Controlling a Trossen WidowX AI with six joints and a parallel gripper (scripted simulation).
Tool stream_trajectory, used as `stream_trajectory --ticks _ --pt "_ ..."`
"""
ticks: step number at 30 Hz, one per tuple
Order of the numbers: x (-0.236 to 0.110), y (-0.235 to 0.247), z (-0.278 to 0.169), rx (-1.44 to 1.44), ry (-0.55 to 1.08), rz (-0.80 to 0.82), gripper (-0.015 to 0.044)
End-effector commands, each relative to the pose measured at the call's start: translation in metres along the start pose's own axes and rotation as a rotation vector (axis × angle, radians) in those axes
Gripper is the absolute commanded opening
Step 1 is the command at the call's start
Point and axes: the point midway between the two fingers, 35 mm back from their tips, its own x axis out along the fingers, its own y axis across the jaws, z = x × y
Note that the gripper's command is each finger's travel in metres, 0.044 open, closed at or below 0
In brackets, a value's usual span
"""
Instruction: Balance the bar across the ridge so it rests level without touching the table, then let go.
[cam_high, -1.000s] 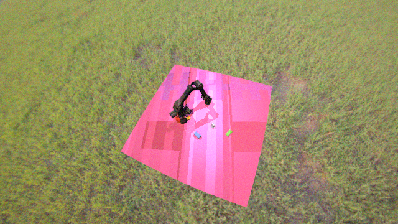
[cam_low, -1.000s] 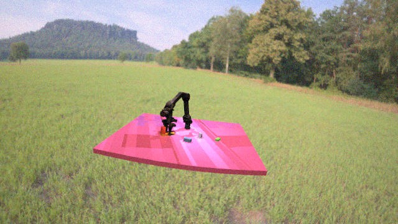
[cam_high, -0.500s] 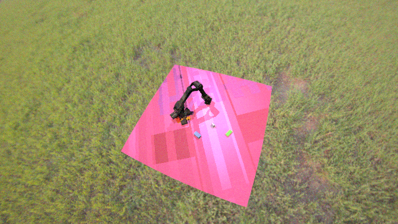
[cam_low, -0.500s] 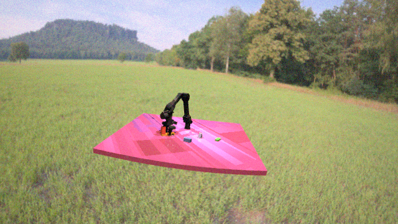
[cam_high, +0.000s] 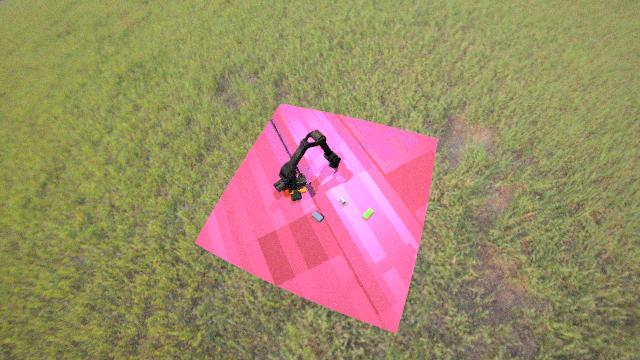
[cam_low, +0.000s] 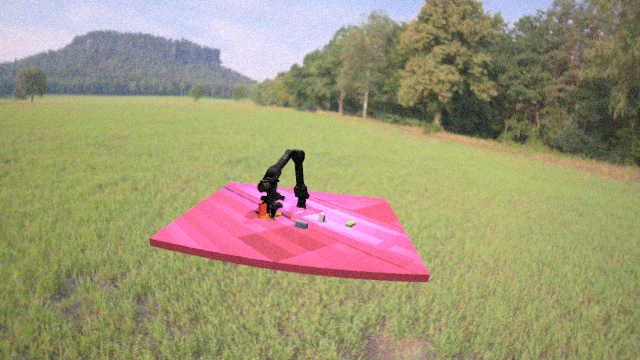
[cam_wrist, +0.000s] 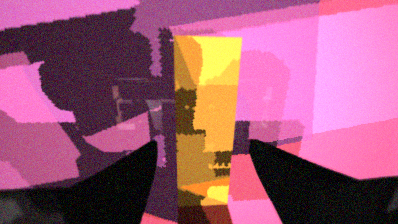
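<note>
In the wrist view a long yellow and orange bar (cam_wrist: 207, 115) lies flat on the pink table, running straight away from me. My gripper (cam_wrist: 204, 146) (cam_high: 336, 167) (cam_low: 301, 204) is open, with one black finger on each side of the bar's near part and a gap between each finger and the bar. The gripper points down, low over the table. A small grey-blue block (cam_high: 317, 216) (cam_low: 301, 224) that may be the ridge stands on the table, apart from the gripper. I can make out bits of the bar under the gripper in the top and exterior views.
The pink patchwork table (cam_high: 310, 280) (cam_low: 240, 250) floats over grass. A small white piece (cam_high: 342, 201) (cam_low: 321, 217) and a green block (cam_high: 368, 213) (cam_low: 350, 223) lie beyond the grey-blue block. Orange and yellow bits (cam_high: 301, 190) (cam_low: 262, 210) sit under the gripper.
</note>
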Motion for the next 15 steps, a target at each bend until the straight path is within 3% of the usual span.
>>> stream_trajectory --ticks 1,4,11,15 --pt "0.0 0.0 0.0 0.0 0.0 0.0 0.0236" --pt "0.0 0.0 0.0 0.0 0.0 0.0 0.0157" --pt "0.0 0.0 0.0 0.0 0.0 0.0 0.0111" --pt "-0.0062 -0.0004 -0.001 0.0 0.0 0.0 0.0006"
